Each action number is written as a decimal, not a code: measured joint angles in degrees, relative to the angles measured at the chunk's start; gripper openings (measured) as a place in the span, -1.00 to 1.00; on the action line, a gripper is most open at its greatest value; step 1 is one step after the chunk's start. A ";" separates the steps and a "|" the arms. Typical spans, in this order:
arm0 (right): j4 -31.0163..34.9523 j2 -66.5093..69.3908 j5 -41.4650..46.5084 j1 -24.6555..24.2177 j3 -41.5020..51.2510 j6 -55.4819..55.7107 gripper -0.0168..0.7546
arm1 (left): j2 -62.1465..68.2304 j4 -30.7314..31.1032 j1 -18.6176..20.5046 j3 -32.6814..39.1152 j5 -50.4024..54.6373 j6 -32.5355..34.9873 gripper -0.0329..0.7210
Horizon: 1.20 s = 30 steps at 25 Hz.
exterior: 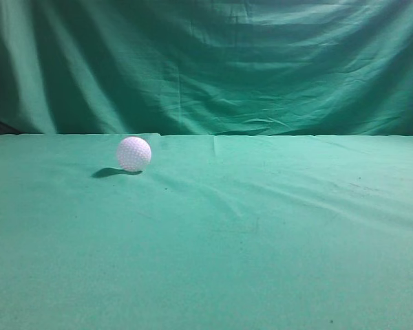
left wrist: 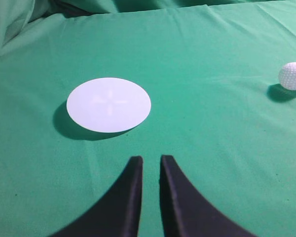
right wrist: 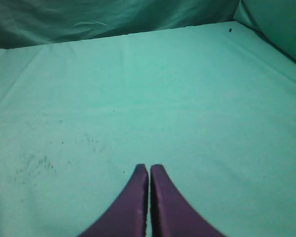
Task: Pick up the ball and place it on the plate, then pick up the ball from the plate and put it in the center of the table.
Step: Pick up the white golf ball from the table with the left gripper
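ball untouched, first pick ahead

nearest, left end effector [left wrist: 151,160] above the table [left wrist: 212,163], jaws nearly together with only a narrow slit, gripping nothing. right end effector [right wrist: 149,169] pressed together over bare cloth, empty too. further out, plate [left wrist: 108,104] lying flat just ahead of the left jaws. beyond and to the right, ball [left wrist: 292,75] resting on the cloth, well apart from the plate, left of centre in the exterior view [exterior: 133,153]. probably best done by spreading the left jaws wide first, descending straight over the ball, closing gently around its middle to avoid a roll.
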 joint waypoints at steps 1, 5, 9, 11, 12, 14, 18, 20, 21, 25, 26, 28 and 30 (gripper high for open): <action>0.00 0.00 0.00 0.00 0.00 0.00 -0.96 | 0.00 0.00 0.00 0.00 0.00 0.00 -0.77; 0.00 0.00 0.00 0.00 0.00 0.00 -0.96 | 0.00 0.00 0.00 0.00 0.00 0.00 -0.77; 0.00 0.00 0.00 0.00 0.00 0.00 -0.96 | 0.00 0.00 0.00 0.00 0.00 0.00 -0.77; 0.00 0.00 0.00 0.00 0.00 0.00 -0.96 | 0.00 0.00 0.00 0.00 0.00 0.00 -0.77; 0.00 0.00 0.00 0.00 0.00 0.00 -0.96 | 0.00 0.00 0.00 0.00 0.00 0.00 -0.77; 0.00 0.00 0.00 0.00 0.00 0.00 -0.96 | 0.00 0.00 0.00 0.00 0.00 0.00 -0.77; 0.00 0.00 0.00 0.00 0.00 0.00 -0.96 | 0.00 0.00 0.00 0.00 0.00 0.00 -0.77; 0.00 0.00 0.00 0.00 0.00 0.00 -0.96 | 0.00 0.00 0.00 0.00 0.00 0.00 -0.77; 0.00 0.00 0.00 0.00 0.00 0.00 -0.96 | 0.00 0.00 0.00 0.00 -0.28 0.00 -0.77; 0.00 0.00 0.00 0.00 0.00 0.00 -0.96 | 0.00 -6.33 0.00 0.10 -11.81 -0.04 -0.77; 0.00 0.00 0.00 0.00 0.00 0.00 -0.96 | 0.00 -7.93 0.00 0.10 -17.24 -0.04 -0.77; 0.00 0.00 0.00 0.00 0.00 0.00 -0.96 | 0.00 -9.94 0.00 0.10 -26.54 -0.04 -0.77; 0.00 0.00 0.00 0.00 0.00 0.00 -0.96 | 0.00 -10.49 0.00 0.10 -33.93 -0.04 -0.77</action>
